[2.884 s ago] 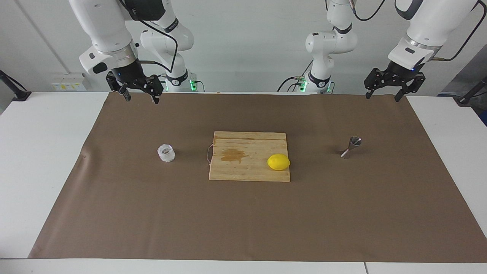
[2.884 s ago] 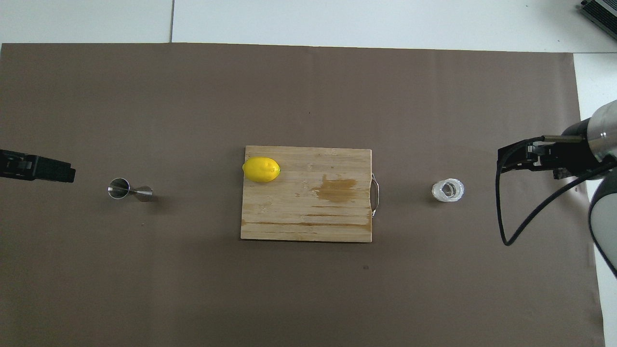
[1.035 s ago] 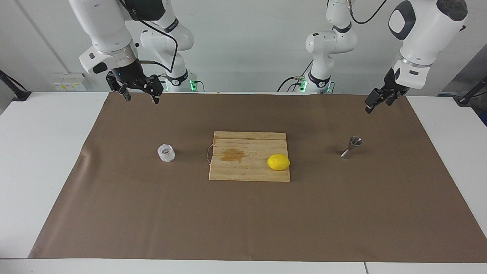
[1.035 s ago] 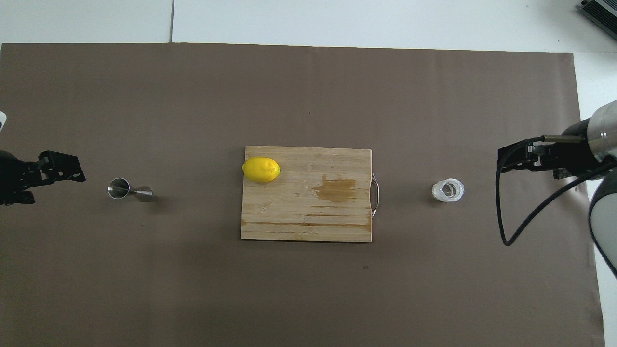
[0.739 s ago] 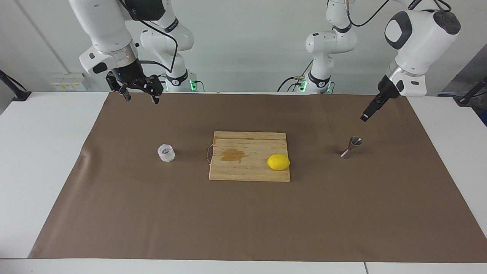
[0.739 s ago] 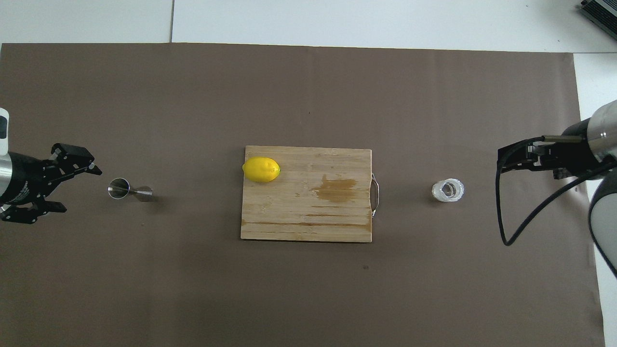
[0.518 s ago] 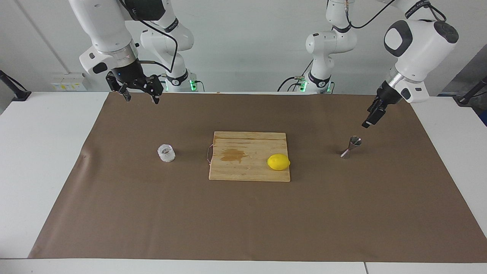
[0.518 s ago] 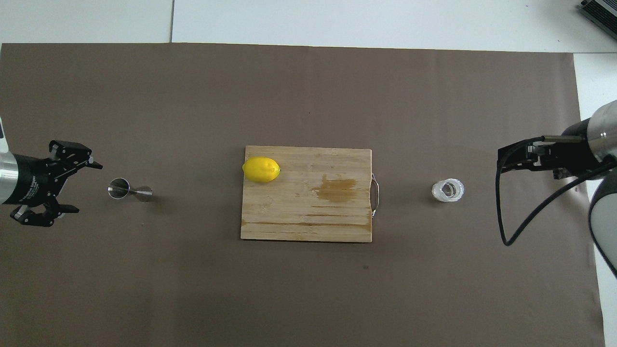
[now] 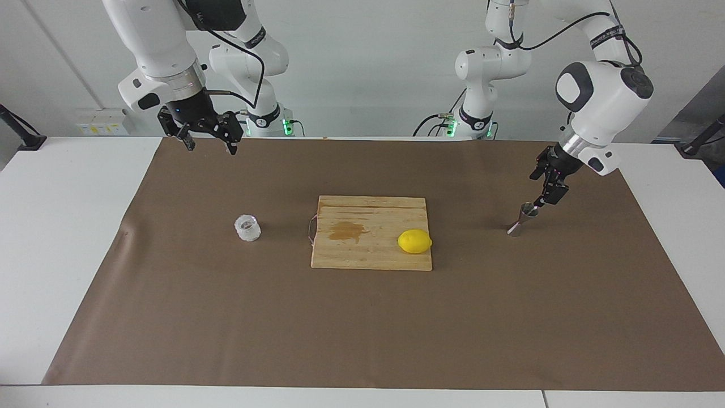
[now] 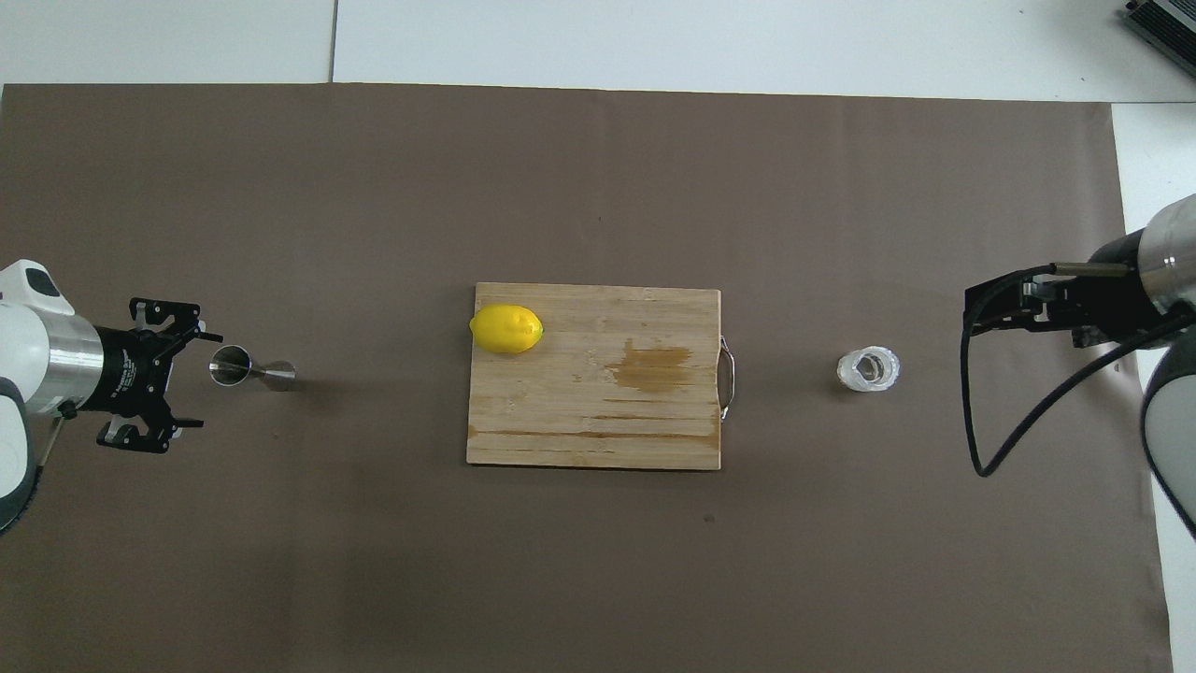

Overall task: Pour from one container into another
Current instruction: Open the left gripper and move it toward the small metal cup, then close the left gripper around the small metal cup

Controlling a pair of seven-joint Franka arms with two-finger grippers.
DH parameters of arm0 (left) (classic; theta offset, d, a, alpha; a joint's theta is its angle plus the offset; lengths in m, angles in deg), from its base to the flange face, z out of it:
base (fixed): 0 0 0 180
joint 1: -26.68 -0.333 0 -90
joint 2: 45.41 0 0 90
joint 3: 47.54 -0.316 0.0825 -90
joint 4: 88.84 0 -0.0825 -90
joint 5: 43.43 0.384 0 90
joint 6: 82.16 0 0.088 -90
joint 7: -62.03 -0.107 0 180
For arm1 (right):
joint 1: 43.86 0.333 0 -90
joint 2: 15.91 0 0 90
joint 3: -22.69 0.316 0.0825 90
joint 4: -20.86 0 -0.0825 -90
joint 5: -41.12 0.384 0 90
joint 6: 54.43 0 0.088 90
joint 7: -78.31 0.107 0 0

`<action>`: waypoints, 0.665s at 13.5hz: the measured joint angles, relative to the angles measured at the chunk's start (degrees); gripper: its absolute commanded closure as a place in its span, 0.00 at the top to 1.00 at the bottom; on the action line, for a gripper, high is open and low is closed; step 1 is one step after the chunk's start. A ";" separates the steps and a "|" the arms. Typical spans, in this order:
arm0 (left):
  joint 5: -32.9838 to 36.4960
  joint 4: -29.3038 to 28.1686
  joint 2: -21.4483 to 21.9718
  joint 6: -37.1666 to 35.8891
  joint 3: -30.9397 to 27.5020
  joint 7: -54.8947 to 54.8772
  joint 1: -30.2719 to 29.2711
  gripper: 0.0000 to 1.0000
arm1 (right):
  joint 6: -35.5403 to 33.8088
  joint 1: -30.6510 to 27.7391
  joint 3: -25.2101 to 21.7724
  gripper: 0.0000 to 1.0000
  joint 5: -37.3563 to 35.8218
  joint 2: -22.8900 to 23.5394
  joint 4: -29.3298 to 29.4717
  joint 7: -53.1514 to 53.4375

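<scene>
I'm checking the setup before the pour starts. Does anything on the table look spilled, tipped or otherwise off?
One thing: the cutting board has a darker brown patch near its middle, like a wet stain. The glass cup and the jigger stand upright, the lemon lies on the board, and nothing has tipped.

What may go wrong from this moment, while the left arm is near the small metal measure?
1. The jigger is slim with a narrow waist; the open left hand is close beside it and could tip it with a slight knock.
2. The jigger stands far from the glass cup, with the cutting board and lemon between them, so carrying liquid across might spill.
3. The right hand waits open, nowhere near the cup.
</scene>
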 measured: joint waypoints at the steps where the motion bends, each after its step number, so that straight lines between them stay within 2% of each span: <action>1: 0.00 -0.15 -0.65 1.62 0.03 1.58 0.01 1.00 | 0.00 0.00 0.00 1.00 0.00 0.00 0.00 0.00; 5: -0.03 -0.27 -4.20 7.54 0.57 5.67 0.20 1.00 | 0.00 0.00 0.00 1.00 0.00 0.00 0.00 0.00; 9: -0.03 -1.08 -5.06 9.61 0.58 6.23 0.20 1.00 | 0.00 0.00 0.00 1.00 0.00 0.00 0.00 0.00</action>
